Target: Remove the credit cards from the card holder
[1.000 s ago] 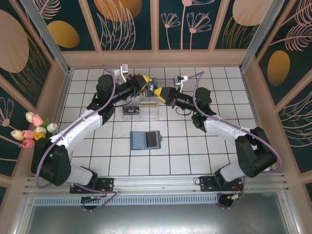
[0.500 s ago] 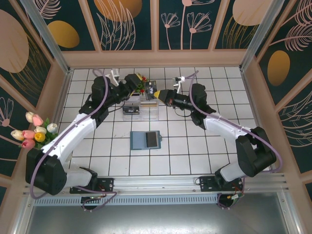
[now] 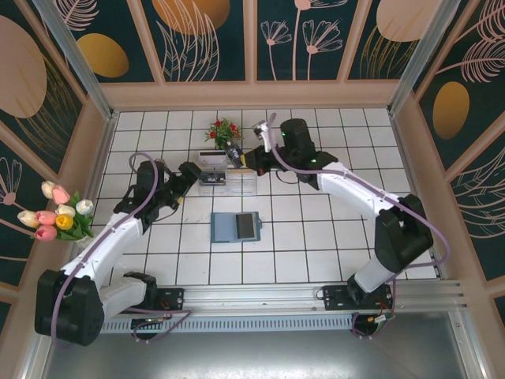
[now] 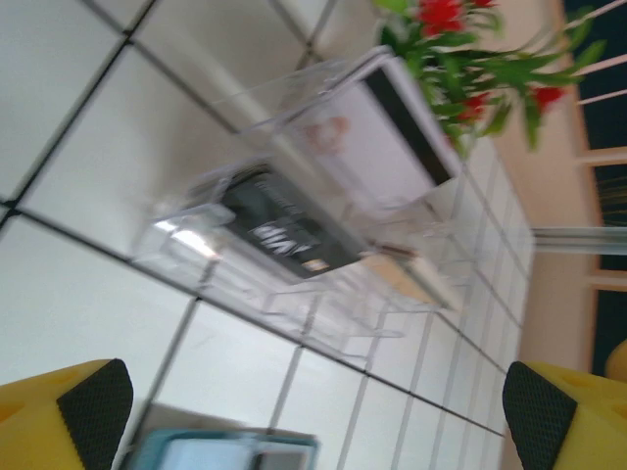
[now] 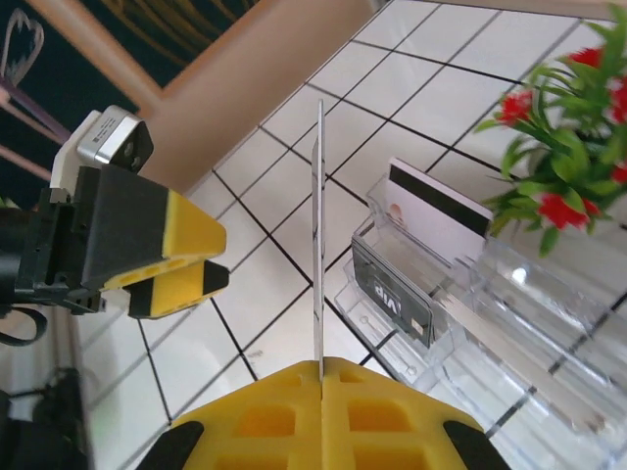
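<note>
We look on a white tiled floor (image 3: 284, 253) boxed by dark floral wall panels (image 3: 213, 39), with tulips (image 3: 59, 209) at the left.

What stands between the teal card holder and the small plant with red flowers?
In the top view, the clear acrylic rack stands between the card holder and the plant.

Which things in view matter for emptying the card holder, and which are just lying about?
Job:
teal card holder
grey card on it
held card in the shut right pincer
open left pincer
striped pale card and black card in the clear rack

Lying about:
red-flowered plant
tulip bunch
</note>
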`<action>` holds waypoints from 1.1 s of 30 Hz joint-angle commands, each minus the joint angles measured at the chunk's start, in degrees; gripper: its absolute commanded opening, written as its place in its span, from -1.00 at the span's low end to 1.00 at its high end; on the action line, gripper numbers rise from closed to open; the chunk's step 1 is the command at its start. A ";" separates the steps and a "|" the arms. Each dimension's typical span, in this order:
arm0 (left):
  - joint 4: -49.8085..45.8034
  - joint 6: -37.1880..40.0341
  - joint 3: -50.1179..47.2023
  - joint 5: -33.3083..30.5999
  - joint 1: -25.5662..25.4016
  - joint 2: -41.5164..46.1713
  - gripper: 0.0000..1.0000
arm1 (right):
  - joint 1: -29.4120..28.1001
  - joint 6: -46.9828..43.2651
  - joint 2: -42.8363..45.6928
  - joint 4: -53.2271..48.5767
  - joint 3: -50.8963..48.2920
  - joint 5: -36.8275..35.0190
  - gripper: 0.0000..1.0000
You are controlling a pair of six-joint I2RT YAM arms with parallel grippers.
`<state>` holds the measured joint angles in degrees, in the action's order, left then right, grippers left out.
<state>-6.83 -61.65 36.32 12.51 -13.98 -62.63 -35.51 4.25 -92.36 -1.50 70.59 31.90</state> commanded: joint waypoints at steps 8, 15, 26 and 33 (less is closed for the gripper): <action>-5.80 2.57 -5.99 -4.51 0.84 2.87 0.97 | -3.27 -30.21 -13.16 -10.74 12.97 1.87 -1.00; -4.18 1.38 -10.93 -1.84 0.88 2.68 0.97 | -4.47 -41.39 -20.05 -13.78 16.69 2.84 -1.00; -3.47 2.28 -12.16 -0.21 0.87 3.27 0.97 | -4.57 -52.56 -26.31 -20.45 23.65 1.63 -1.00; -2.69 2.39 -12.93 0.88 0.83 2.97 0.97 | -4.39 -55.00 -29.28 -22.67 27.74 -0.16 -1.00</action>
<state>-10.33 -60.16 24.36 12.12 -13.47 -59.72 -40.01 -47.20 -120.60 -21.61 96.16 32.12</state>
